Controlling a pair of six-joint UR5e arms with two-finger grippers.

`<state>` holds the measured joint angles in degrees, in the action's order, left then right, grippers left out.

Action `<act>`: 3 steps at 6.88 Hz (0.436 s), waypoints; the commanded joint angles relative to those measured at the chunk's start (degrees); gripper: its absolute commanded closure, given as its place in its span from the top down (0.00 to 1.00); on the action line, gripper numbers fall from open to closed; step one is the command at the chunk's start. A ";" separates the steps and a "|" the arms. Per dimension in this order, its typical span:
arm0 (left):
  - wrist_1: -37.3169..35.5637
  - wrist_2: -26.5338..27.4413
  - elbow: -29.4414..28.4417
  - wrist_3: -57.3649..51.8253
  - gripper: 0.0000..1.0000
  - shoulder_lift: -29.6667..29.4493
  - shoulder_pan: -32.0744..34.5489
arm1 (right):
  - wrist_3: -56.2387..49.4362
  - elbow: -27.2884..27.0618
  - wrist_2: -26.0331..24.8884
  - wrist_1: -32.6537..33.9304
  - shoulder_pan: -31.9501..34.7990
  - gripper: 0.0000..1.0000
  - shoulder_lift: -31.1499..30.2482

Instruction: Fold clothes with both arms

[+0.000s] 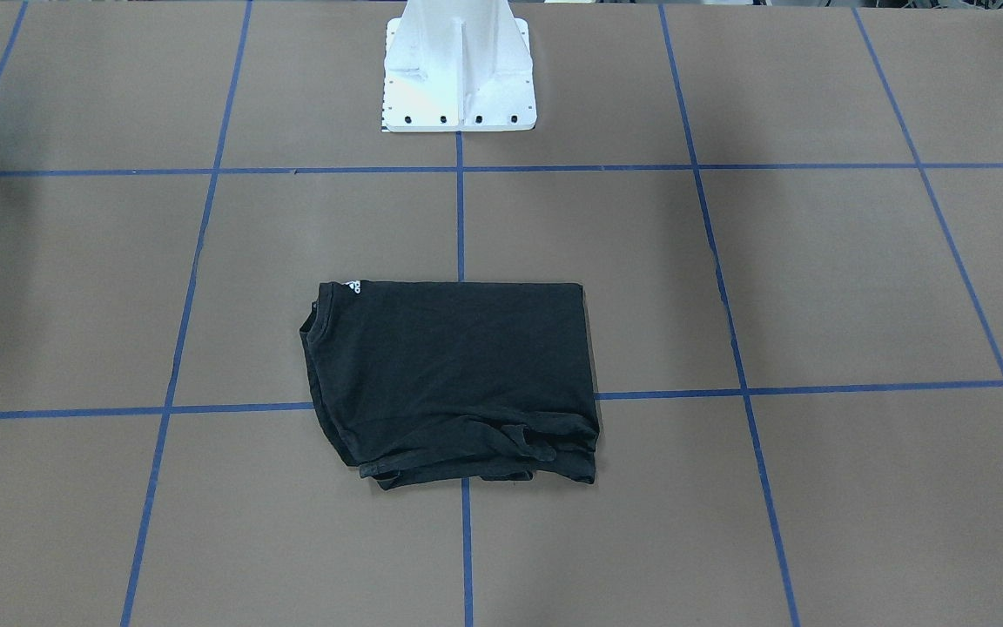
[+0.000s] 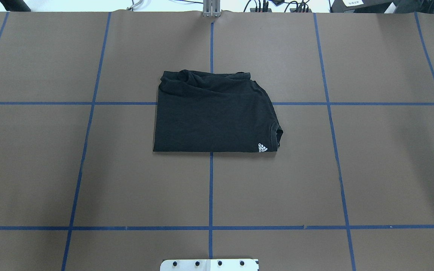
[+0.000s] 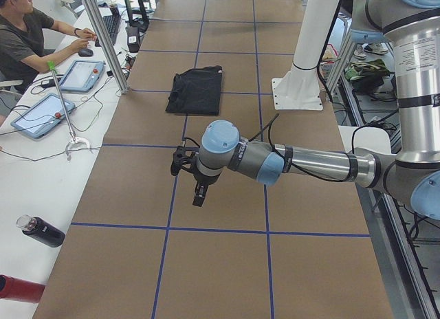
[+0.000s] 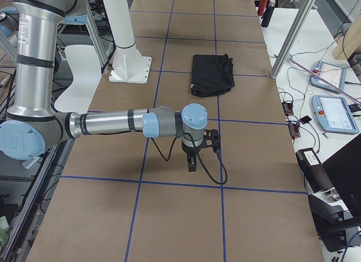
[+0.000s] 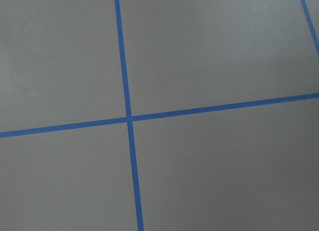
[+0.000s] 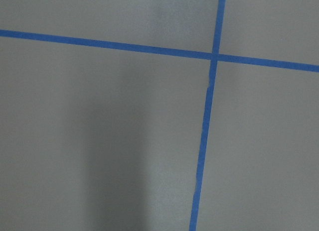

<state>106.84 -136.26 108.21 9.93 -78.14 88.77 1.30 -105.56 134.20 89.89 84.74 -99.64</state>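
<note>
The clothes are one black T-shirt [image 1: 454, 374] [image 2: 213, 113], folded into a rough rectangle at the middle of the brown table. A small white logo [image 2: 262, 147] shows at one corner, by the collar, and the edge away from the robot is rumpled. The shirt also appears in the side views [image 3: 196, 91] [image 4: 211, 74]. My left gripper [image 3: 180, 162] hangs over bare table well short of the shirt, seen only in the exterior left view; it is open. My right gripper [image 4: 213, 139] hangs likewise at the other end, and it is open too. Both wrist views show only table and blue tape.
The white pedestal base [image 1: 460, 78] [image 2: 209, 264] stands at the robot's edge of the table. A person [image 3: 27, 37] sits at a side desk with tablets [image 3: 41, 114], a metal post [image 3: 103, 40] and a dark bottle [image 3: 41, 231]. The tablets [image 4: 333, 112] lie beside the table's far side.
</note>
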 commanded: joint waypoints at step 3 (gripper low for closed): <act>0.03 0.21 -0.71 -0.09 1.00 0.01 0.00 | 0.54 0.79 -2.98 -4.74 -0.28 1.00 -1.17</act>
<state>106.87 -136.10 107.95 9.87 -78.10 88.77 1.82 -104.83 132.10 84.66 84.61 -101.00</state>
